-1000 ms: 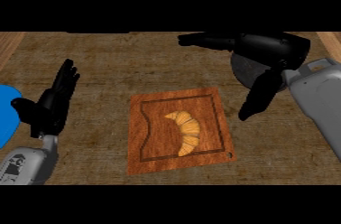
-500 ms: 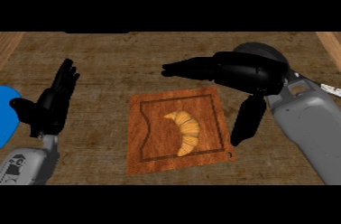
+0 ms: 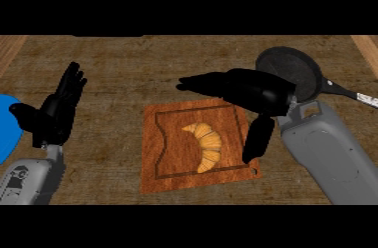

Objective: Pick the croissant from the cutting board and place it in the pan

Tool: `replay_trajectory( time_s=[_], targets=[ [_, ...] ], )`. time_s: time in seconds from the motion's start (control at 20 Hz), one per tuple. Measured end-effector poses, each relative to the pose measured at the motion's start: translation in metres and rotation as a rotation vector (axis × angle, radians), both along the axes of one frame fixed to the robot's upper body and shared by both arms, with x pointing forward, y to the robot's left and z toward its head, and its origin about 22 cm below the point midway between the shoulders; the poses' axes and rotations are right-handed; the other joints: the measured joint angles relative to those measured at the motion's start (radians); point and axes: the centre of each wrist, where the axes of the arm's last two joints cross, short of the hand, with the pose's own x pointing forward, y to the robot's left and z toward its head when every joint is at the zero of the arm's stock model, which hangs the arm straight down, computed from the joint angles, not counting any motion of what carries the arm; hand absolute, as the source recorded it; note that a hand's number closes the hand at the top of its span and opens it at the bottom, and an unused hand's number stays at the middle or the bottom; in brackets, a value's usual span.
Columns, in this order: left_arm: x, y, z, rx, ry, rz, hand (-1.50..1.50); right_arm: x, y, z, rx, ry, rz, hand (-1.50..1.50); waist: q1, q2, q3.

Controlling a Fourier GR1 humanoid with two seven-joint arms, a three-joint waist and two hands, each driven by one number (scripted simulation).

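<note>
A golden croissant (image 3: 206, 145) lies on the wooden cutting board (image 3: 164, 157) in the middle of the counter. My right hand (image 3: 247, 90) hovers over the board's far right corner, open, its fingers stretched to the left and its thumb (image 3: 256, 138) hanging down beside the croissant without touching it. Behind that hand, at the upper right, sits the dark pan (image 3: 289, 68), its handle (image 3: 349, 93) running off to the right. My left hand (image 3: 55, 113) rests open at the left with fingers up.
Part of a blue plate (image 3: 6, 127) shows at the left edge, beside the left hand. Wooden strips border the counter at the far left and far right corners.
My right hand has moved down and to the left from over the pan to the board's far corner, uncovering the pan. The left hand and the croissant have stayed in place.
</note>
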Motion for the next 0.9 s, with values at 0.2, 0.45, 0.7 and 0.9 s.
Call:
replay_trajectory(
  time_s=[0.2,0.45,0.7,0.9],
  targets=[
    [0.001,-0.005,0.001,0.006,0.001,-0.006,0.0,0.008,0.0,-0.012,-0.048,0.008,-0.008,-1.5,0.002,0.0,0.0],
    [-0.002,-0.007,0.002,0.002,0.001,-0.005,0.0,0.012,0.006,-0.027,-0.093,0.044,0.034,-1.5,0.003,0.0,0.0],
    [0.002,0.0,0.01,0.002,-0.002,-0.002,0.0,0.011,0.018,-0.046,-0.143,0.043,0.066,-1.5,0.003,0.0,0.0],
    [-0.003,-0.001,0.005,0.003,-0.003,-0.001,0.0,0.007,0.025,-0.058,-0.172,0.03,0.077,-1.5,0.003,0.0,0.0]
  ],
)
